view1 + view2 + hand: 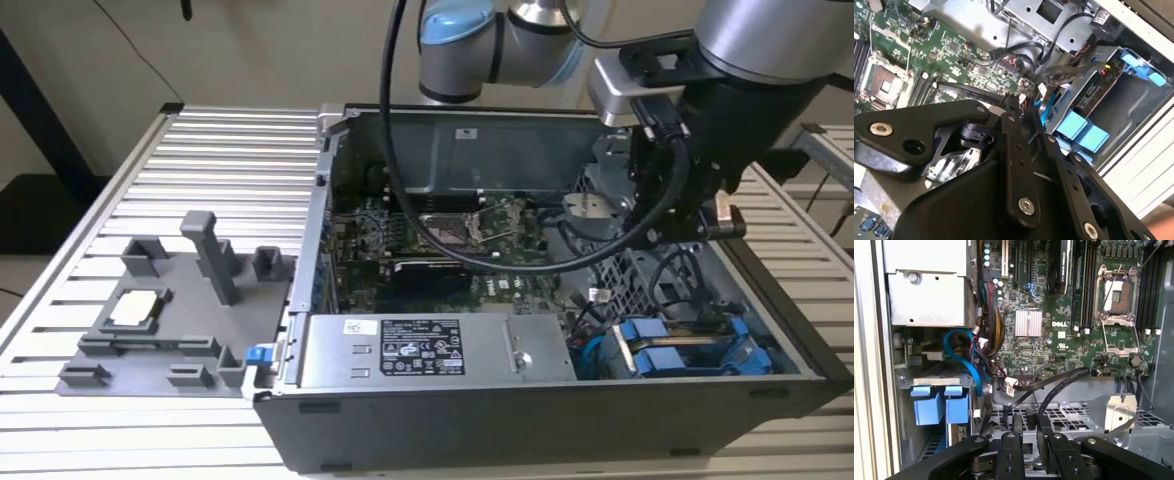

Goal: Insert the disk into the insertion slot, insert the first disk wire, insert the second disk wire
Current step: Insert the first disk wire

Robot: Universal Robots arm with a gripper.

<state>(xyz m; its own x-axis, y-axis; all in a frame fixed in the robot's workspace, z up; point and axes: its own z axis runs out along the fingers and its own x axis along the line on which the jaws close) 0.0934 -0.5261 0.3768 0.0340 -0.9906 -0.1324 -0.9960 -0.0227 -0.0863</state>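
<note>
Judging the disk [1088, 96] already seated in the insertion slot [1136, 112], blue tabs [1081, 131] outward. Hovering with the end effector [1030, 432] just above the perforated cage [1069, 416], among black wires [1054, 390]; slightly open. Seemingly left: plugging both wires.

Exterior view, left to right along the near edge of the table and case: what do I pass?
grey parts fixture → small blue tab → labelled power-supply box → disk in its blue carrier

Green mobo [1054, 352], grey PSU box [414, 350] — grey fixture [174, 310] on slatted table [227, 150].
</note>
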